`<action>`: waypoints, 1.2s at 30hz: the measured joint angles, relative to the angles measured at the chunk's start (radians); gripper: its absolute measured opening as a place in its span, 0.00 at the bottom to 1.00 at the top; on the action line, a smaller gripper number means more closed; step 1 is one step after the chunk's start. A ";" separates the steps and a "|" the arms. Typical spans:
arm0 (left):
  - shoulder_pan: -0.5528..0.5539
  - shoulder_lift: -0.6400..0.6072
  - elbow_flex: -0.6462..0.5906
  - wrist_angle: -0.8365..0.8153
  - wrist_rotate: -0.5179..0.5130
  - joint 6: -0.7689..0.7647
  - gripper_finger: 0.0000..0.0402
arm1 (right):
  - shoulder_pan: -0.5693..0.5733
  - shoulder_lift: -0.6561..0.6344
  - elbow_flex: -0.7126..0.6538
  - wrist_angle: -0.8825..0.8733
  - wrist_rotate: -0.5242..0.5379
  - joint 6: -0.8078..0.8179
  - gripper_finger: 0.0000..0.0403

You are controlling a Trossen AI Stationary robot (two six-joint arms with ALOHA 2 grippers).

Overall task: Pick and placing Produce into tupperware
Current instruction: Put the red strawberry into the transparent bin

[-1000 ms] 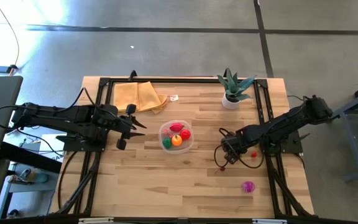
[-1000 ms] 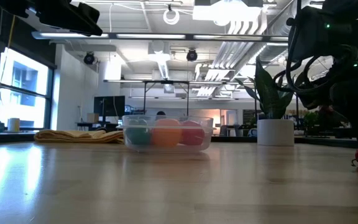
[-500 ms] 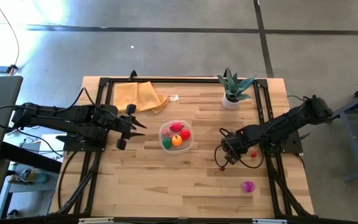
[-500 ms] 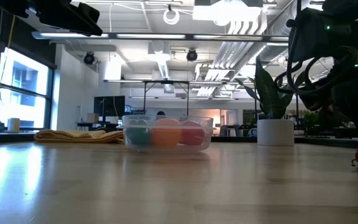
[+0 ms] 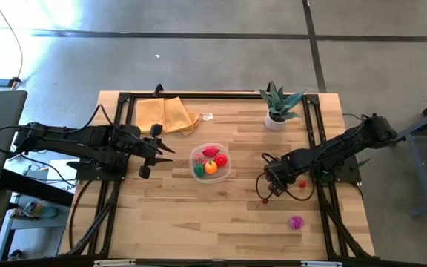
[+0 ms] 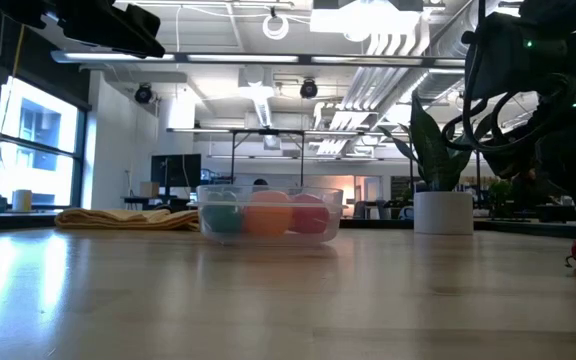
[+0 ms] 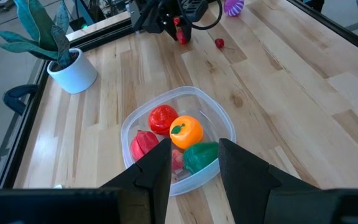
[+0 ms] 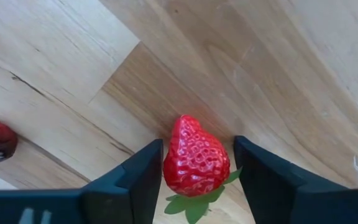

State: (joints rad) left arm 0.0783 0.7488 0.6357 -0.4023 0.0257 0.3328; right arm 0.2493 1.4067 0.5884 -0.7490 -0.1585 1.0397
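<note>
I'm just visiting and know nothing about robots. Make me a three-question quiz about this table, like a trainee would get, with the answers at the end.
1. True or false: the clear tupperware is empty.
2. Which fruit sits between the fingers of the right gripper? A) strawberry B) banana C) lemon
3. Fill in: the magenta piece lies on the ____, not in the container.

Key
1. False. It holds five pieces: two red, a small pink one, an orange one and a green one.
2. A, the strawberry, which is down at the table. The jaws stand on either side of it.
3. Table, towards the near edge on the right arm's side.
</note>
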 joint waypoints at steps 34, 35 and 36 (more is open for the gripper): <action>0.000 0.000 0.000 0.000 0.000 0.000 0.30 | -0.044 0.003 0.506 -0.248 0.239 -0.302 0.34; 0.000 0.000 0.000 0.000 0.000 0.000 0.30 | -0.049 0.002 0.550 -0.244 0.256 -0.334 0.34; 0.000 0.000 0.000 0.000 0.000 0.000 0.30 | -0.054 0.002 0.593 -0.243 0.275 -0.368 0.34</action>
State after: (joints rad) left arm 0.0782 0.7488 0.6357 -0.4023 0.0254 0.3326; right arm 0.1957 1.4090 1.1810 -0.9923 0.1162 0.6721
